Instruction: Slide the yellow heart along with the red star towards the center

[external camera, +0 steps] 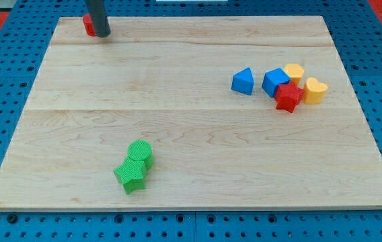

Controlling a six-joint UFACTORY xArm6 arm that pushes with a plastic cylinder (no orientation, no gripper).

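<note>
The yellow heart (pixel 315 89) lies at the view's right, touching the red star (pixel 288 97) on its left. My tip (pixel 102 33) stands at the view's top left, far from both, right beside a red block (pixel 88 25) that the rod partly hides. A blue cube (pixel 275 81) and a second yellow block (pixel 294 72) crowd the star and heart from above.
A blue triangular block (pixel 243 81) lies just left of the cluster. A green cylinder (pixel 140 152) and a green star (pixel 131 174) touch each other at the bottom left. The wooden board (pixel 191 128) ends near the yellow heart's right.
</note>
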